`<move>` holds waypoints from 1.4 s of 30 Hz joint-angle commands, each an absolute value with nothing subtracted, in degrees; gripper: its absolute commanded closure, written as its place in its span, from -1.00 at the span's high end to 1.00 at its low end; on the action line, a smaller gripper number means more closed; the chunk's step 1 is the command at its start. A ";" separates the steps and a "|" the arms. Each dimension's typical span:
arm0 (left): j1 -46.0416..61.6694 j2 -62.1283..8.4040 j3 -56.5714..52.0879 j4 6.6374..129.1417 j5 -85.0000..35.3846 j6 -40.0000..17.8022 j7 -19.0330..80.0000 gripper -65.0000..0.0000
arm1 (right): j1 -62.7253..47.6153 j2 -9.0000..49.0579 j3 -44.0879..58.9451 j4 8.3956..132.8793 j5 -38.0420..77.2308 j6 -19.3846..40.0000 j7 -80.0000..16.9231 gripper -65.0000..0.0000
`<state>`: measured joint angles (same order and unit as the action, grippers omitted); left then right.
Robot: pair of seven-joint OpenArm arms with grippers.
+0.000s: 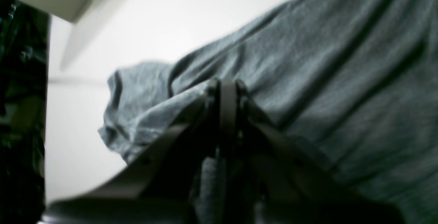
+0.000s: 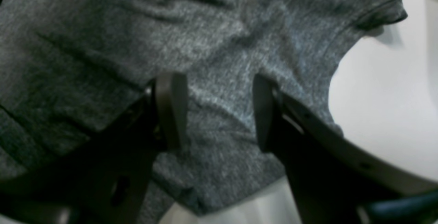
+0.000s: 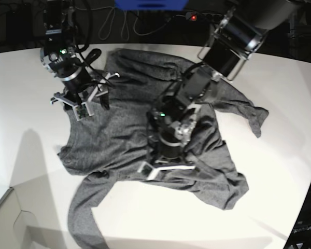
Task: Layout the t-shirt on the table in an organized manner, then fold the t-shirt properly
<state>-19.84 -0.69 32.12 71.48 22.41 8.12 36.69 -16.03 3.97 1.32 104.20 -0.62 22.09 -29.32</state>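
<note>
Left jaws (image 1: pixel 227 90) closed, pinching t-shirt (image 1: pixel 342 80) | right jaws (image 2: pixel 219 111) apart, empty | blurred

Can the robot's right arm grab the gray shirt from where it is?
Probably yes. The right end effector is open just above the heathered dark grey knit t-shirt, with nothing between them.

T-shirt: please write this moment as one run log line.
t-shirt spread, crumpled | table | left gripper shut on t-shirt | right gripper open over t-shirt

The white table (image 3: pixel 280 104) carries the rumpled grey t-shirt (image 3: pixel 119 140).
</note>
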 commanded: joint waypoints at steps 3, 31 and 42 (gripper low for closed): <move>-19.74 1.63 31.52 72.84 26.42 8.84 35.56 -0.82 | -15.52 4.18 1.10 105.10 -0.04 22.11 -28.09 -0.04; -16.22 3.82 21.85 70.20 28.00 8.84 36.26 0.17 | -15.16 4.09 1.01 104.13 0.04 22.11 -28.09 -0.04; -15.25 4.09 24.04 70.11 27.91 8.75 36.00 0.18 | -15.16 4.09 1.01 104.13 0.04 22.11 -28.00 -0.04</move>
<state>-13.82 3.53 24.10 69.30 27.20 8.29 37.10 -15.59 3.95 0.95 103.22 -0.62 22.09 -29.32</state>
